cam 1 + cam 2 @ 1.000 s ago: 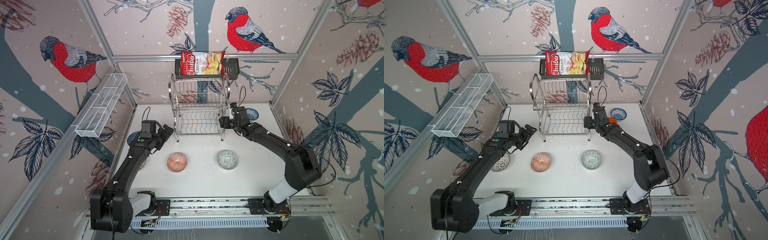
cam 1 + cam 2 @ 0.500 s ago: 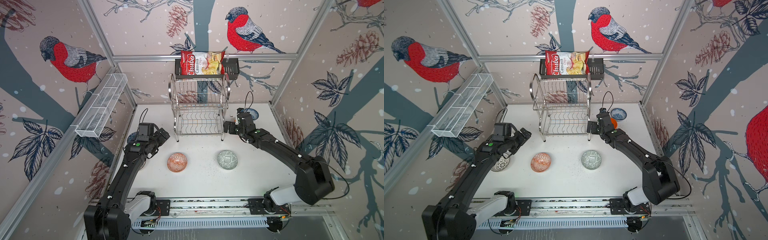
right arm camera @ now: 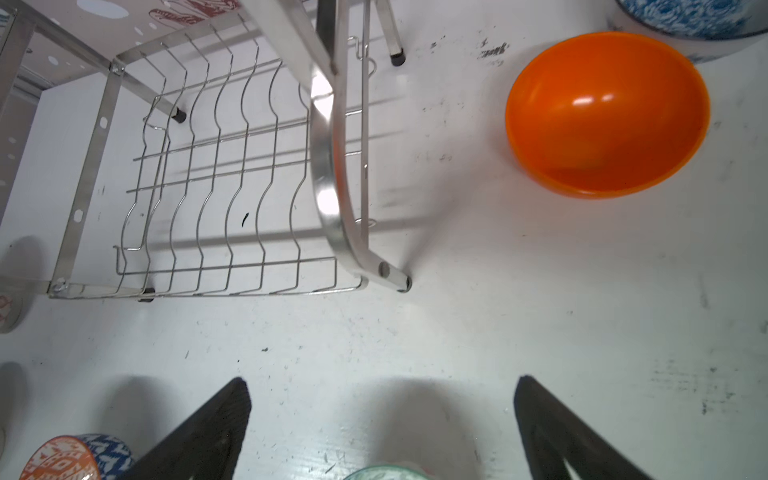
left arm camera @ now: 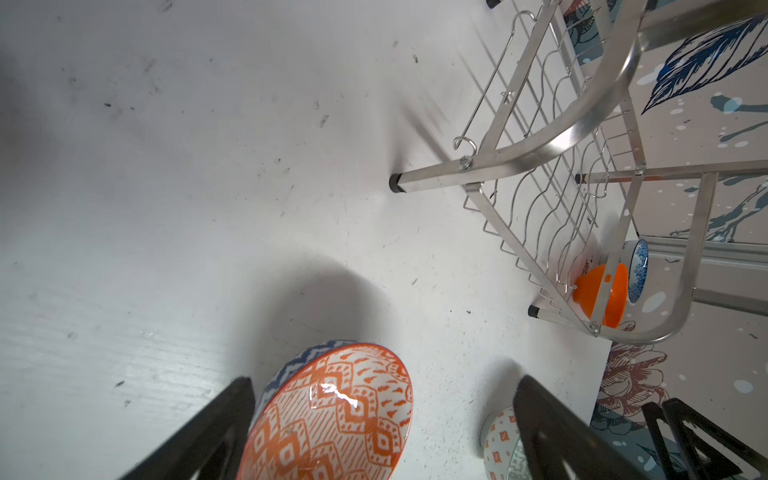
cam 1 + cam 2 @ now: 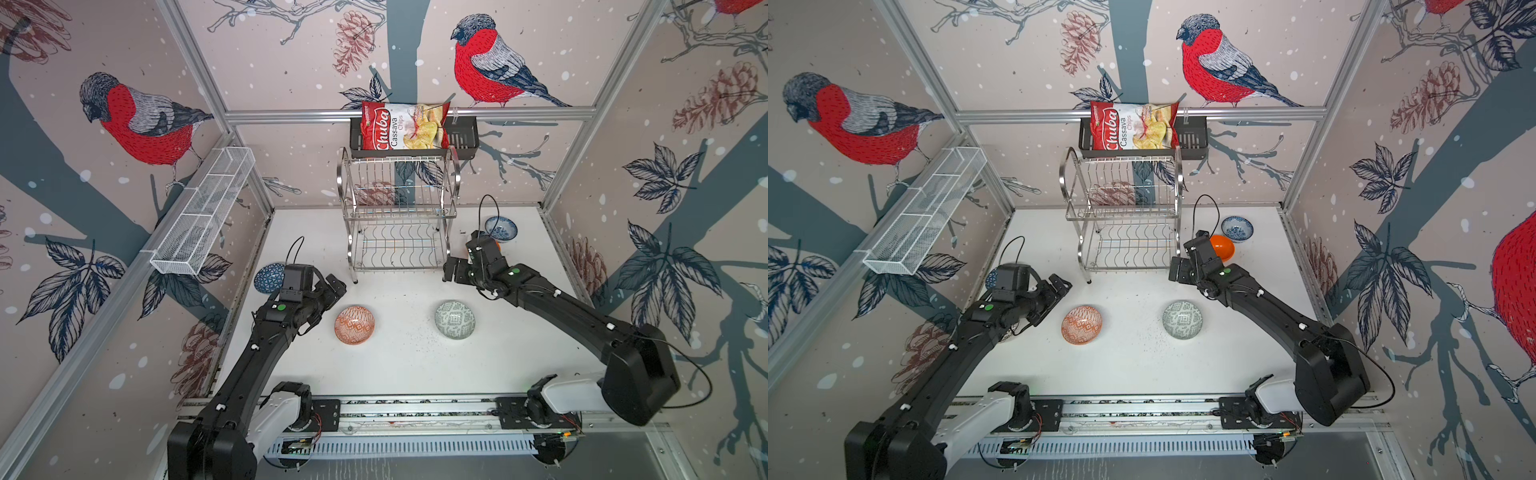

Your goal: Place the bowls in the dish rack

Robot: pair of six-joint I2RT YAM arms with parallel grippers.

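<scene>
White tabletop (image 5: 407,365) is shown from above, with two black arms reaching in from its near edge. Nearest, two bowls are set upright and well apart: an orange-white bowl (image 5: 354,325) on the left and a grey-green bowl (image 5: 454,320) on the right. Just beyond the first, the left gripper (image 5: 336,286) is held above the table, its jaws spread wide with nothing between them; in the left wrist view the orange-white bowl shows in the gap, untouched. A blue bowl (image 5: 268,278) is partly hidden behind that arm, near the left wall. The right gripper (image 5: 451,270) is likewise spread wide and empty, near the right front foot of the rack (image 5: 399,216). The steel rack is placed at the middle back, and both tiers are bare. To its right an orange bowl (image 5: 1223,247) is found, with a floral bowl (image 5: 501,227) just beside it, farther back. No bowl is loaded yet. The patterned bowls are judged to be glazed ceramic: stiff, slick and breakable. The orange one looks like plastic and lighter. Each is best taken at the rim, one finger inside and one outside.
</scene>
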